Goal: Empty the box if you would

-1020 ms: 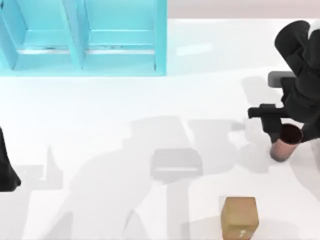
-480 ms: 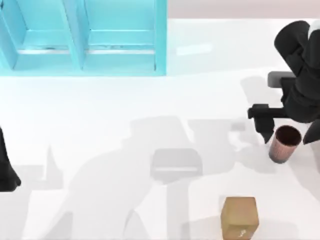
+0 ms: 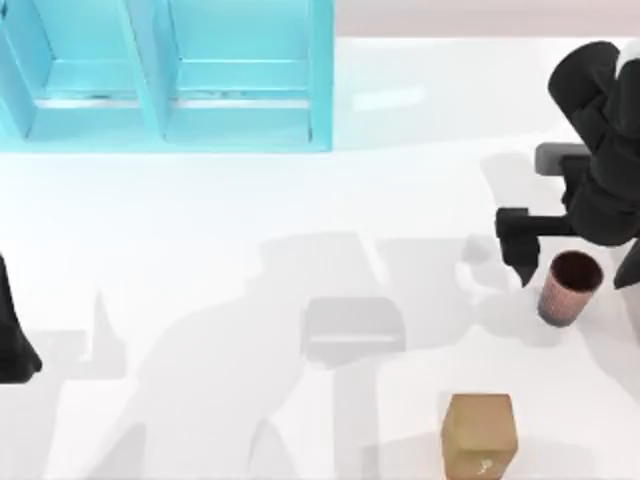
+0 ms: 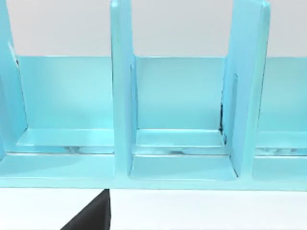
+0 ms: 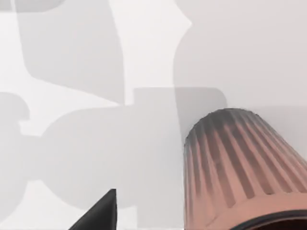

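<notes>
The cyan box point(image 3: 322, 80) with upright dividers stands at the back left, and I see nothing lying in its compartments point(image 4: 177, 143). A ribbed reddish cup point(image 3: 570, 288) stands upright on the table at the right. My right gripper point(image 3: 577, 262) hovers over it, open, with one finger on each side of the cup and apart from it. The right wrist view looks down at the cup point(image 5: 240, 163) from close by. A brown block point(image 3: 480, 432) sits at the front of the table. My left arm point(image 3: 12, 340) is parked at the left edge.
The white table point(image 3: 200, 250) between the box and the cup carries only shadows. The brown block lies near the front edge, a little left of the cup.
The right gripper's fingers have spread and drawn back from the cup, which now shows more fully. The cup stays standing in place. The left arm has not moved.
</notes>
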`<move>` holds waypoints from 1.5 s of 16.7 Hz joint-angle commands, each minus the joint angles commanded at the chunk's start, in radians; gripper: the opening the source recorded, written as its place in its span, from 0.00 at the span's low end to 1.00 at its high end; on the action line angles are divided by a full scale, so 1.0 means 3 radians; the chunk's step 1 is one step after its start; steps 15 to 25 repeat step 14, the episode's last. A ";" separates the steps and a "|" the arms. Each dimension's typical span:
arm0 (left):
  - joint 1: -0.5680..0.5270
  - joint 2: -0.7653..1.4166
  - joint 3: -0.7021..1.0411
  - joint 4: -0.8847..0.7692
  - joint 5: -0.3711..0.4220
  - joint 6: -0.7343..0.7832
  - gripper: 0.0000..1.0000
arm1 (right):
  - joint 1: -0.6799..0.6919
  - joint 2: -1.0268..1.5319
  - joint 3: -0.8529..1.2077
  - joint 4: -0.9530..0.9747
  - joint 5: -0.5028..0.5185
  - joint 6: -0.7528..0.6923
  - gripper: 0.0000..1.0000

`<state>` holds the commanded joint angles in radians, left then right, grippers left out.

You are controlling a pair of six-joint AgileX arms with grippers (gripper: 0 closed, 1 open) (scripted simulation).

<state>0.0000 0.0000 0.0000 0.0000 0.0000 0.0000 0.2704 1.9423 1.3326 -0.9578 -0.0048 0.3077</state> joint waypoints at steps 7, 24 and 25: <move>0.0000 0.0000 0.0000 0.0000 0.0000 0.0000 1.00 | -0.0003 -0.0091 0.0517 -0.0625 -0.0001 -0.0004 1.00; 0.0000 0.0000 0.0000 0.0000 0.0000 0.0000 1.00 | -0.0011 -0.0230 0.1036 -0.1266 -0.0001 -0.0015 1.00; 0.0000 0.0000 0.0000 0.0000 0.0000 0.0000 1.00 | -0.0011 -0.0230 0.1036 -0.1266 -0.0001 -0.0015 1.00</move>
